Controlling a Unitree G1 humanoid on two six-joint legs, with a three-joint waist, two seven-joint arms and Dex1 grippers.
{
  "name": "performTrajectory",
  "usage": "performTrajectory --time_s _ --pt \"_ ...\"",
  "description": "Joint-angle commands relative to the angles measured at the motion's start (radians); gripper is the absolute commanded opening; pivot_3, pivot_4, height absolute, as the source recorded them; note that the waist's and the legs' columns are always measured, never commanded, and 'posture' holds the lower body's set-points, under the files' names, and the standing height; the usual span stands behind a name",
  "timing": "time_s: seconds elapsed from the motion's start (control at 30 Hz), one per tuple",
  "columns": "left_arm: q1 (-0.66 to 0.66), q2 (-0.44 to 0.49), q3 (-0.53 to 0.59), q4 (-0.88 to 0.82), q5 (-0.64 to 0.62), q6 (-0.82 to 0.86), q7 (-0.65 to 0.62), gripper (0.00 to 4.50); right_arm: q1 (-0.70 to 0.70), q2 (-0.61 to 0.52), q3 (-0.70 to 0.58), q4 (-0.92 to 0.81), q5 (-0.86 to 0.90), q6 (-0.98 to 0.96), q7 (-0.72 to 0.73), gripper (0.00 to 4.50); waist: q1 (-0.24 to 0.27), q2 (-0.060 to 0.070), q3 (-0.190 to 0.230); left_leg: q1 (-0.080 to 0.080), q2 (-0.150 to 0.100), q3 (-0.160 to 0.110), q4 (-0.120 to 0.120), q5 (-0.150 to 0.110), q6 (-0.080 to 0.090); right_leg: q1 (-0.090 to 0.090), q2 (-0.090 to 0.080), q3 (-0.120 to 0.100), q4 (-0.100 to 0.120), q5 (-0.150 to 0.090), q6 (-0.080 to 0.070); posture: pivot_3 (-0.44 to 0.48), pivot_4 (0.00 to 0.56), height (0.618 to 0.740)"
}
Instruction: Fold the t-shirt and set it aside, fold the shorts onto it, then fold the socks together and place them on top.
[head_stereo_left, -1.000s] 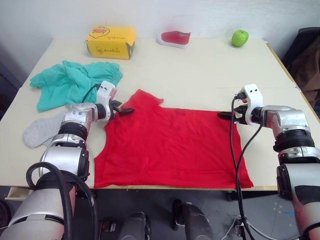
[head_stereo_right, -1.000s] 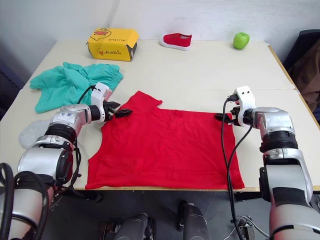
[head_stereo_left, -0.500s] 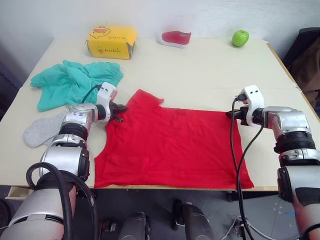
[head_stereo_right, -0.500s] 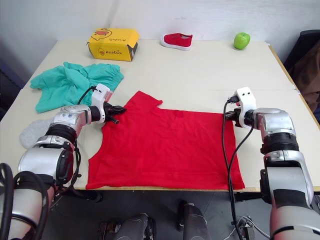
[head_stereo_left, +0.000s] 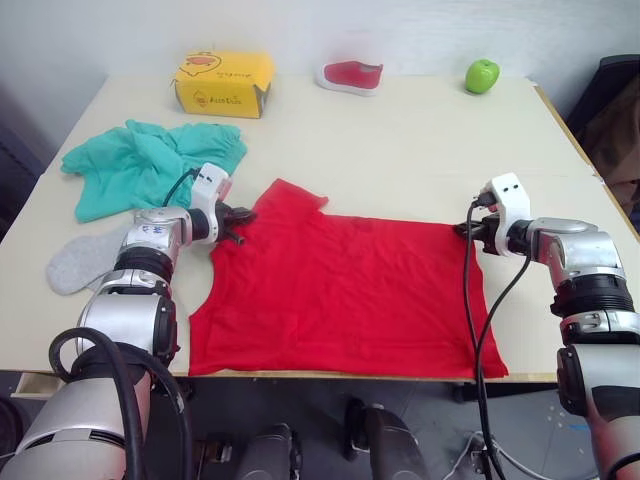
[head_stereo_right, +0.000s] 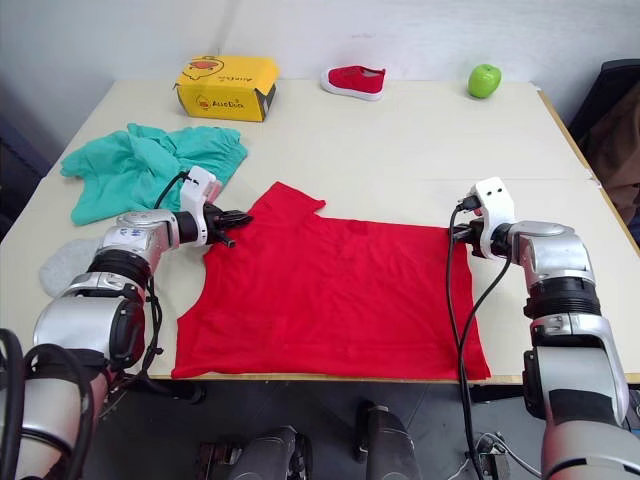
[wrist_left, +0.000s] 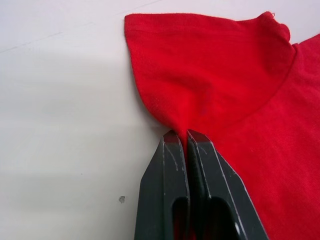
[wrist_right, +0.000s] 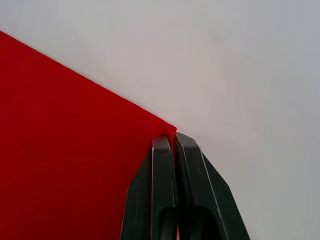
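Table (head_stereo_left: 400, 150), t-shirt (head_stereo_left: 340, 295) flat, length left-to-right

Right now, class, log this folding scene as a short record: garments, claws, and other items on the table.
t-shirt: red, spread flat on the table
left claw: shut on the t-shirt's sleeve edge
right claw: shut on the t-shirt's far hem corner
shorts: teal, crumpled, unfolded
socks: grey, beside left arm
far edge: yellow box, red shoe, green apple
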Motion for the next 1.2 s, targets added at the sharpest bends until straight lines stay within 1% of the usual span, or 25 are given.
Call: performTrajectory --time_s 0.03,0.13,0.23,0.3,0.37,0.43,0.5,0.6,0.7,0.87,1.07,1.17,1.2 --pt "0.002 0.034 0.048 -0.048 -0.036 -0.064 -0.037 0.0 0.058 -0.026 -0.074 -0.159 0.055 -0.064 0.038 0.03 0.0 0.0 0.0 -0.001 0.0 0.0 0.0 0.0 0.0 -0.001 0.0 0.0 0.0 0.0 0.0 0.0 0.15 0.74" --pt "0.038 0.05 0.046 -0.094 -0.036 -0.152 -0.104 0.0 0.162 -0.051 -0.09 -0.286 0.073 -0.167 0.102 0.03 0.002 0.0 0.0 -0.002 0.0 0.0 0.0 0.0 0.0 -0.002 0.0 0.0 0.0 0.0 0.0 0.0 0.15 0.74" --pt "0.075 0.06 0.056 -0.141 -0.054 -0.159 -0.163 0.0 0.26 -0.064 -0.114 -0.379 0.098 -0.245 0.152 0.03 0.002 0.0 0.0 -0.002 0.0 0.001 0.0 0.0 0.0 -0.002 0.0 0.0 0.0 0.0 0.0 0.0 0.15 0.74" --pt "0.113 0.067 0.052 -0.179 -0.056 -0.18 -0.18 0.0 0.338 -0.079 -0.118 -0.424 0.101 -0.32 0.193 0.03 0.003 0.0 0.0 -0.002 0.0 0.001 0.0 0.0 0.0 -0.002 0.0 0.001 0.001 0.0 0.0 0.0 0.15 0.74" --pt "0.175 0.08 0.052 -0.239 -0.059 -0.203 -0.193 0.0 0.453 -0.104 -0.123 -0.439 0.084 -0.494 0.263 0.03 0.004 0.0 0.0 -0.001 0.0 0.001 0.0 0.0 0.0 -0.001 0.001 0.001 0.001 0.0 0.0 0.0 0.15 0.74" --pt "0.211 0.088 0.052 -0.28 -0.059 -0.206 -0.193 0.0 0.5 -0.114 -0.129 -0.423 0.078 -0.6 0.288 0.03 0.004 0.0 0.0 0.0 0.0 0.001 -0.001 0.0 0.0 -0.001 0.001 0.0 0.0 0.0 0.0 0.0 0.15 0.74" --pt "0.239 0.096 0.047 -0.302 -0.054 -0.206 -0.188 0.0 0.524 -0.121 -0.132 -0.391 0.072 -0.665 0.299 0.03 0.001 0.0 0.0 0.0 0.0 0.003 0.0 0.0 0.0 -0.001 0.001 0.001 0.0 0.0 0.0 0.0 0.15 0.74" --pt "0.262 0.105 0.043 -0.296 -0.04 -0.219 -0.151 0.0 0.536 -0.134 -0.125 -0.316 0.054 -0.714 0.31 0.03 0.002 0.0 0.0 0.002 0.0 0.003 0.001 0.0 0.0 0.0 0.0 0.003 0.002 0.0 0.0 0.0 0.15 0.74" --pt "0.268 0.105 0.045 -0.295 -0.042 -0.213 -0.131 0.0 0.501 -0.137 -0.118 -0.244 0.043 -0.702 0.296 0.03 0.002 0.0 0.0 0.003 0.0 0.003 0.001 0.0 0.0 0.001 0.0 0.002 0.002 0.0 0.0 0.0 0.15 0.74" --pt "0.28 0.104 0.045 -0.318 -0.049 -0.212 -0.126 0.0 0.463 -0.132 -0.114 -0.198 0.045 -0.698 0.299 0.03 0.002 0.0 0.0 0.003 0.0 0.003 0.0 0.0 0.0 0.0 0.0 0.002 0.002 0.0 0.0 0.0 0.15 0.74" --pt "0.312 0.113 0.052 -0.379 -0.075 -0.155 -0.167 0.0 0.46 -0.134 -0.101 -0.167 0.035 -0.72 0.323 0.03 0.005 0.0 0.0 0.002 0.0 0.002 0.001 0.0 0.0 0.001 -0.001 0.002 0.002 0.0 0.0 0.0 0.15 0.74" --pt "0.323 0.115 0.06 -0.407 -0.099 -0.089 -0.185 0.0 0.461 -0.137 -0.096 -0.158 0.033 -0.724 0.334 0.03 0.004 0.0 0.0 0.002 0.0 0.002 0.001 0.0 0.0 0.001 -0.001 0.002 0.002 0.0 0.0 0.0 0.15 0.74" --pt "0.334 0.116 0.054 -0.425 -0.102 -0.076 -0.198 0.24 0.461 -0.137 -0.094 -0.156 0.033 -0.718 0.336 0.01 0.003 0.0 0.0 0.002 0.0 0.002 0.001 0.0 0.0 0.001 -0.001 0.002 0.002 0.0 0.0 0.0 0.15 0.74"
